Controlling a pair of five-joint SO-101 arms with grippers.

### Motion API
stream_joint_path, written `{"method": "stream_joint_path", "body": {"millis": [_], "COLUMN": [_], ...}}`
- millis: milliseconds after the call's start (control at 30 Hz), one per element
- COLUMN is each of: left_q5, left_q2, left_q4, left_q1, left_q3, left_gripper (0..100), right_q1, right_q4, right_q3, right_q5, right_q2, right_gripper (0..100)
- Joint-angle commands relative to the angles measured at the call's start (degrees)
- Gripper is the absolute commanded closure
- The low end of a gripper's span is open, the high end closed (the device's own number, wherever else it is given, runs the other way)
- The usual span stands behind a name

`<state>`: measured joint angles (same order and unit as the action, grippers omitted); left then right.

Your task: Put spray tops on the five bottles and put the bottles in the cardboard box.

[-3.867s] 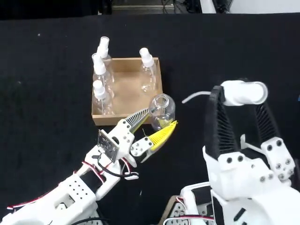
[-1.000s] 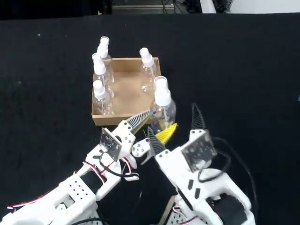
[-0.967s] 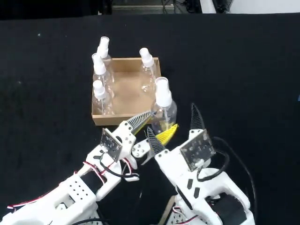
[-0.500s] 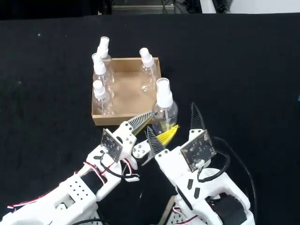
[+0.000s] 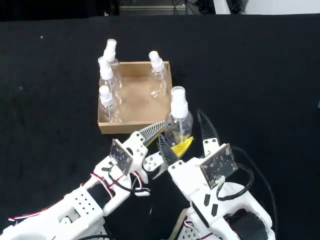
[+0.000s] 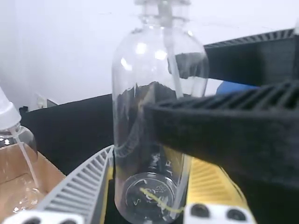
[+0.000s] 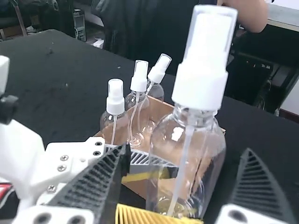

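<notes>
A clear bottle (image 5: 178,121) with a white spray top (image 5: 178,101) stands upright just off the front right corner of the cardboard box (image 5: 131,127). My left gripper (image 5: 175,133) is shut on its lower body, grey finger on one side, yellow finger (image 5: 182,146) on the other. In the left wrist view the bottle (image 6: 154,116) stands between those fingers (image 6: 79,191). My right gripper (image 5: 182,128) is open, and its black fingers (image 5: 206,130) flank the bottle without touching it. The right wrist view has the spray top (image 7: 205,60) close up, on the bottle (image 7: 187,144).
Several capped bottles (image 5: 106,75) stand along the box's left side, and one (image 5: 157,70) at its back right corner; the box middle is bare. Both arms crowd the table's near side. Black tabletop lies open to the right and far side.
The spray top that the right gripper held high is now on the bottle. The right gripper let it go, came down and advanced, its open fingers now beside the bottle, which shifted slightly right.
</notes>
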<state>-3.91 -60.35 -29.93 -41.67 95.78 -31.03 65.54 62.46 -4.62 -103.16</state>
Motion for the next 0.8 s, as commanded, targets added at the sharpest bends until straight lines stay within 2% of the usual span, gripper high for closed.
{"method": "stream_joint_path", "body": {"millis": [0,233,500,667,767], "left_q5": [-0.1,0.0,0.0,0.0,0.0], "left_q2": [-1.0,-1.0,-1.1,-1.1,-1.1], "left_q4": [0.8,0.9,0.8,0.7,0.7], "left_q1": [-0.7,-1.9,-2.0,-1.7,-1.6], "left_q3": [1.2,1.2,1.2,1.1,1.1], "left_gripper": [97,97,97,97,97], "right_q1": [-0.4,-0.1,5.5,6.4,6.4], "right_q4": [-1.2,-1.2,-1.8,-3.5,-3.9], "right_q3": [-2.0,-3.0,-3.0,-2.8,-2.8], "right_q5": [-0.1,-0.1,0.1,6.1,6.3], "right_q2": [-7.4,-7.4,-5.9,-5.8,-5.8], "right_gripper": [63.2,63.0,63.1,63.1,63.1]}}
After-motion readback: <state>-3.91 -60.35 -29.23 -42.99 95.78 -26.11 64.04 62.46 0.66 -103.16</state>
